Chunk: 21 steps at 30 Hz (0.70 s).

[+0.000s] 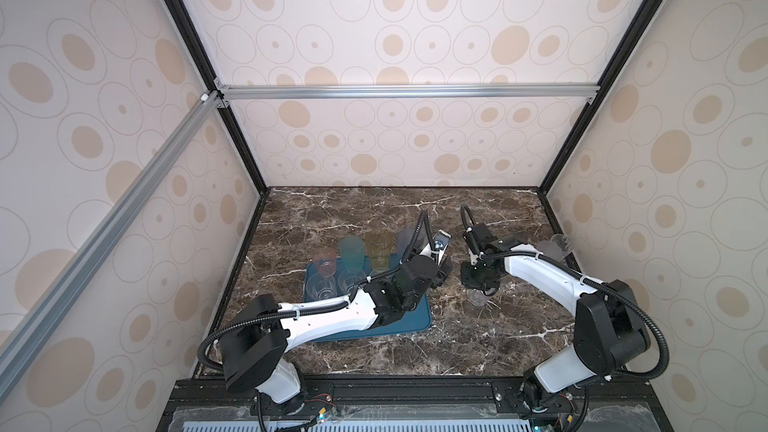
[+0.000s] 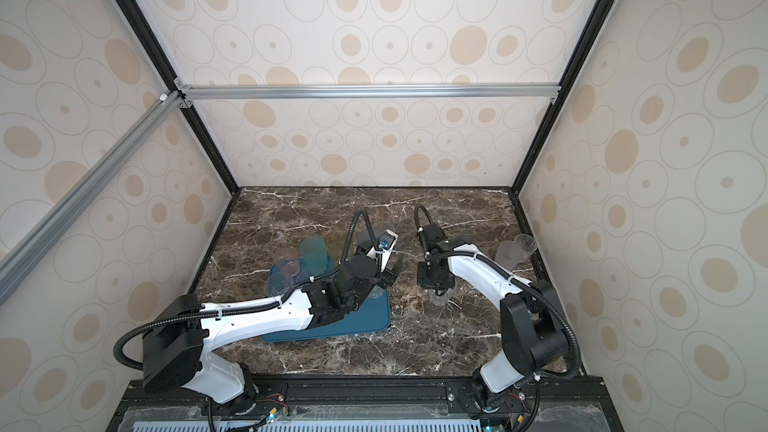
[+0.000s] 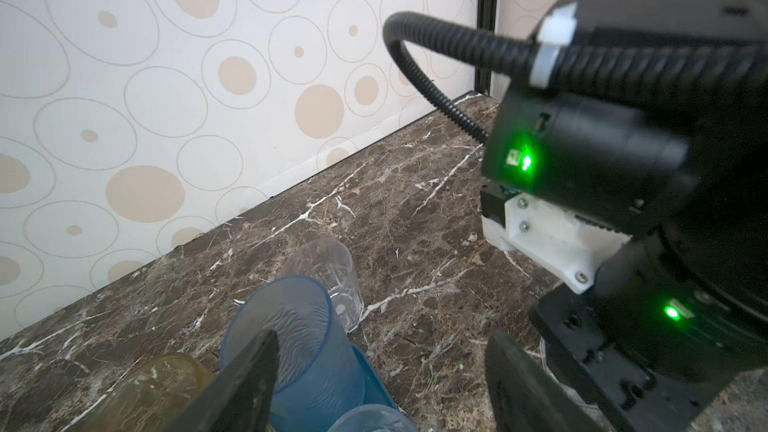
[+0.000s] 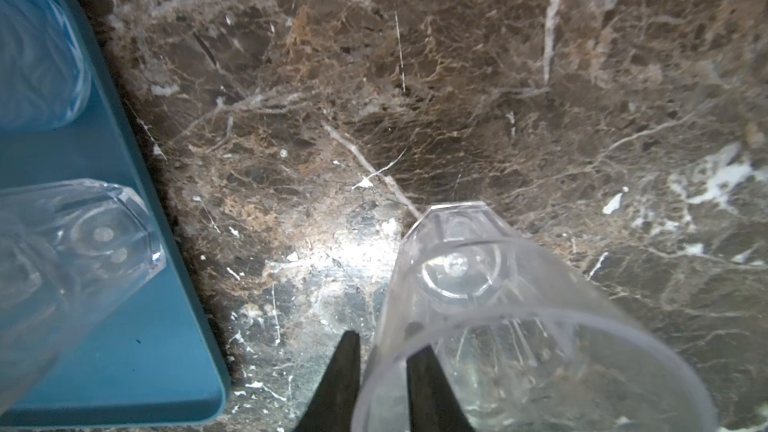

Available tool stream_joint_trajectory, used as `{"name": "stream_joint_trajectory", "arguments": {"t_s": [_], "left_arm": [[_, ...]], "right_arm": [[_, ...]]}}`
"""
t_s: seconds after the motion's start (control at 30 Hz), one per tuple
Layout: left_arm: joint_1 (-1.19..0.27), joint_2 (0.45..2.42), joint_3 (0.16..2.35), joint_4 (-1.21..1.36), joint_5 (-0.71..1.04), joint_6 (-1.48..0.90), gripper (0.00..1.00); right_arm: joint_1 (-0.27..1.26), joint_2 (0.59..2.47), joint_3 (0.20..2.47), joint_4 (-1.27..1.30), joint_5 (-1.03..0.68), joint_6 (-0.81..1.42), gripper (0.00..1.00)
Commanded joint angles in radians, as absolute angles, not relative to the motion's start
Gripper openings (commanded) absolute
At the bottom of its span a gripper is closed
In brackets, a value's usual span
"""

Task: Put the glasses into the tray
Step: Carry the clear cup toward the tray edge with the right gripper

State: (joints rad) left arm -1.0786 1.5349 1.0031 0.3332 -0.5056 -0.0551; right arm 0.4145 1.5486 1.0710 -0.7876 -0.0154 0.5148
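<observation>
A clear faceted glass (image 4: pixel 478 284) stands upright on the marble worktop (image 4: pixel 498 76), just beside the teal tray (image 4: pixel 137 326). The right claw (image 4: pixel 384 344) is slightly apart, astride the glass's rim. The left claw (image 3: pixel 382 336), wide apart and empty, hangs over the tray's far corner beside the grey-blue tumbler (image 3: pixel 299 338).

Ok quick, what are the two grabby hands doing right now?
Left gripper: open, holding nothing.
Right gripper: slightly open, one finger on each side of the clear glass wall, seemingly not squeezing it.
</observation>
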Motion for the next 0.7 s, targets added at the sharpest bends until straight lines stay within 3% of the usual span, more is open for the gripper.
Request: {"name": "stream_joint_trajectory", "arguments": {"t_s": [0.0, 0.37, 0.67], "left_arm": [[-1.088, 1.511, 1.015, 0.383, -0.545, -0.062, 0.78], [-1.088, 1.511, 1.066, 0.328, -0.516, 0.042, 0.78], [-1.086, 1.548, 1.1, 0.327, -0.468, 0.066, 0.78]], "right_arm": [[0.417, 1.508, 1.091, -0.806, -0.049, 0.534, 0.31], [0.323, 1.372, 1.202, -0.999, 0.13, 0.413, 0.43], [0.214, 1.407, 1.147, -0.965, 0.056, 0.357, 0.46]]}}
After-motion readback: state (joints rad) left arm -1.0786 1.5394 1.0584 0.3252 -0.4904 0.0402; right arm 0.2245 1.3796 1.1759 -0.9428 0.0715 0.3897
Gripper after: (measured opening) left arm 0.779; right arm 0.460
